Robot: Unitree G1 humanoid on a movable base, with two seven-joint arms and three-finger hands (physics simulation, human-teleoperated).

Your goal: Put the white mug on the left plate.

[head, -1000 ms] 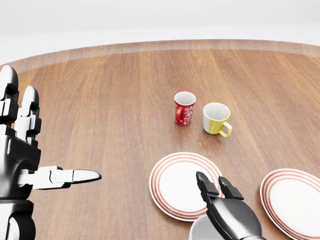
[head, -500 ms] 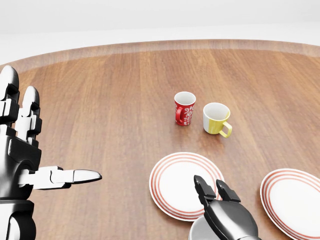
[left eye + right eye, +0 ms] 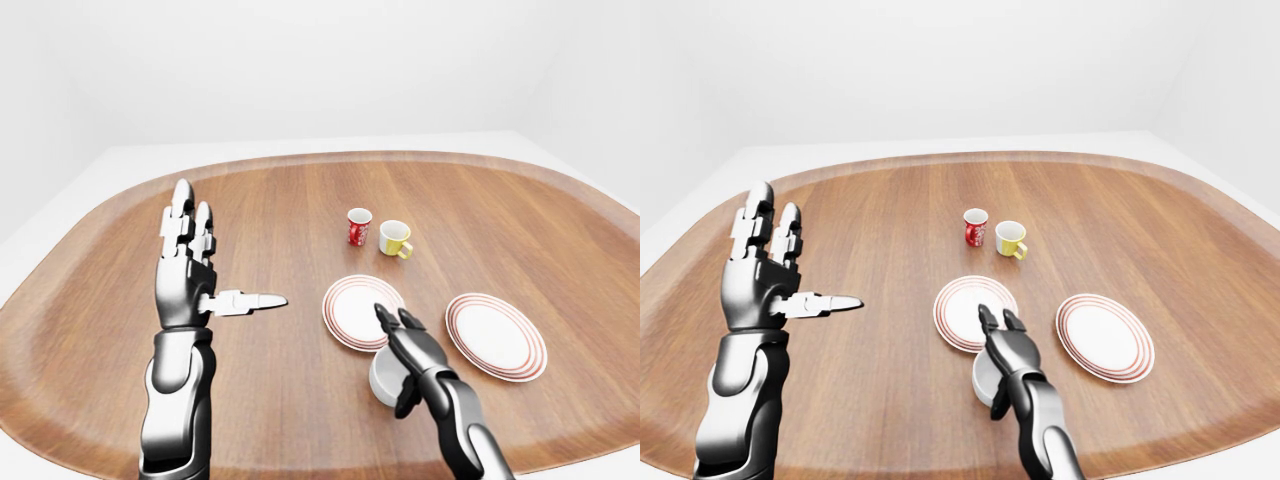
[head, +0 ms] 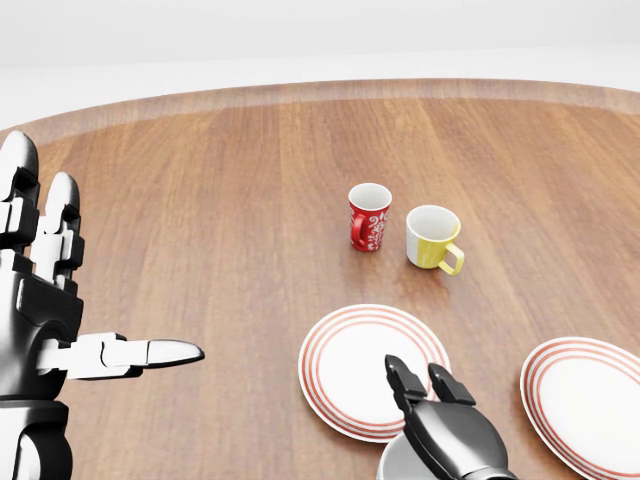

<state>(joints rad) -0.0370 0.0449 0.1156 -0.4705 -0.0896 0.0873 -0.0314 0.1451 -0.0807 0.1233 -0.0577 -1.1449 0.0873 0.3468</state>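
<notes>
The white mug stands on the wooden table just below the left plate, a white plate with red rings, in the left-eye view. My right hand lies over the mug's top. Its fingers are stretched out toward the plate's near rim, and its thumb hangs down the mug's right side. The fingers are not closed round the mug. Most of the mug is hidden under the hand in the head view. My left hand is raised at the left, open, fingers up and thumb out, far from the mug.
A second red-ringed plate lies to the right. A red patterned mug and a yellow-and-white mug stand side by side above the left plate. The table rim curves across the top.
My right hand has drawn back slightly toward the bottom of the head view, so its fingertips now sit lower over the mug. The left hand and the mugs have not moved.
</notes>
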